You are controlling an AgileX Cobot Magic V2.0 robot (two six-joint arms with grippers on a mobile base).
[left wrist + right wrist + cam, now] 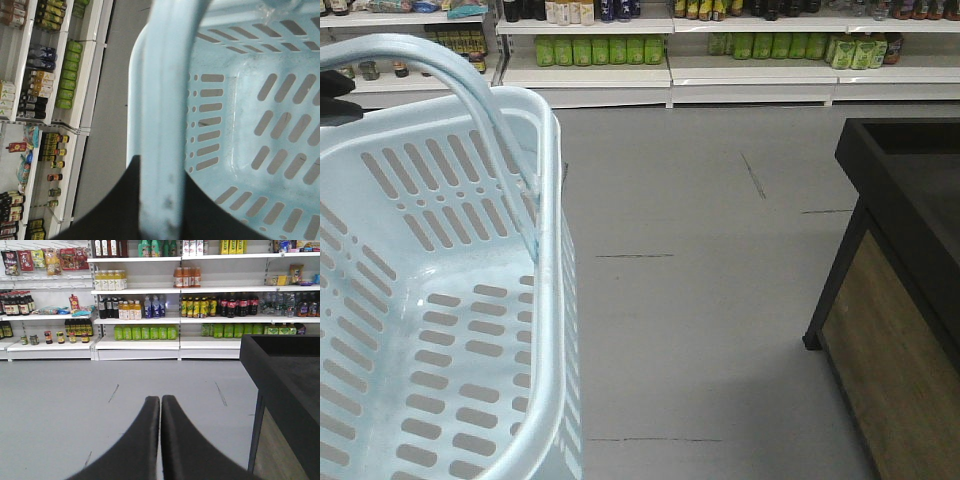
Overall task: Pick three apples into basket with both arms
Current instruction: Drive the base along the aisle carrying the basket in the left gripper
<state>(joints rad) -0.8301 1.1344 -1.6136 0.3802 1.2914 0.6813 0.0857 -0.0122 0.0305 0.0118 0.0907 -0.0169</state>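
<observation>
Slotted pale-blue plastic basket, left pincer pinching its hoop handle, matte black right pincer pressed together

The basket is pale blue-white, slotted; right of it the floor is grey, the counter black over wood-grain brown.

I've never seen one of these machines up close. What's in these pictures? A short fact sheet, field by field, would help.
place: shop aisle with grey floor and shelves of bottles
basket: pale blue, slotted, handle swung up
basket contents: nothing in the part that shows
left gripper: closed around the handle
right gripper: shut, holding nothing, facing the shelves
apples: none in view
to the right: black counter with a wood-look side
</observation>
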